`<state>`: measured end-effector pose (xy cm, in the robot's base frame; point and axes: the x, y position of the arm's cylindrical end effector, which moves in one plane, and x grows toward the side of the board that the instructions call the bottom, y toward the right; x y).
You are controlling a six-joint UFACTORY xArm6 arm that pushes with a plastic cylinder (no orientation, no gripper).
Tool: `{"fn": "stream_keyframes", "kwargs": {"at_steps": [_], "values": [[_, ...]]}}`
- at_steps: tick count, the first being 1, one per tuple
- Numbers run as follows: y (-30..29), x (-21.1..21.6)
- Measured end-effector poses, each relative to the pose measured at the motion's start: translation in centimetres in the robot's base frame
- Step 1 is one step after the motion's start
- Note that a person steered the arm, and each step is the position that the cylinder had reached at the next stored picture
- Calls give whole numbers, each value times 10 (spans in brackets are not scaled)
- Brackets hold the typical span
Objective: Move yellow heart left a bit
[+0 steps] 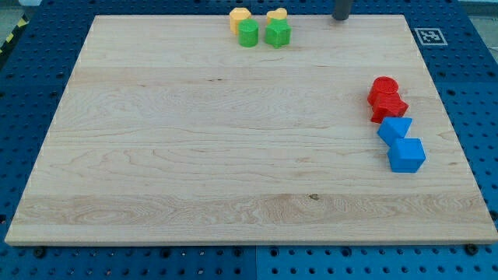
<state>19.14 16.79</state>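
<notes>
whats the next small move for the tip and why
Probably slide my tip toward the view's left along the top edge until it reaches the yellow heart. The tip sits to the view's right of the heart, apart from it, so a leftward push suits. Keep it short: another yellow block lies just left, and the green blocks touch below.

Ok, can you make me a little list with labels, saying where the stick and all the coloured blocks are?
board: wooden board on a blue pegboard
my tip: at the view's top edge, right of the yellow heart, not touching any block
yellow heart: at the view's top, just behind the green star
other yellow block: left of the heart, behind the green cylinder
green star
green cylinder
red blocks: two bunched at the view's right
blue blocks: two just below the red ones
</notes>
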Motion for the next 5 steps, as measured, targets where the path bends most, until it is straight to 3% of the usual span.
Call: {"fn": "stream_keyframes", "kwargs": {"at_steps": [2, 5], "values": [[-62, 0], [-102, 2]]}}
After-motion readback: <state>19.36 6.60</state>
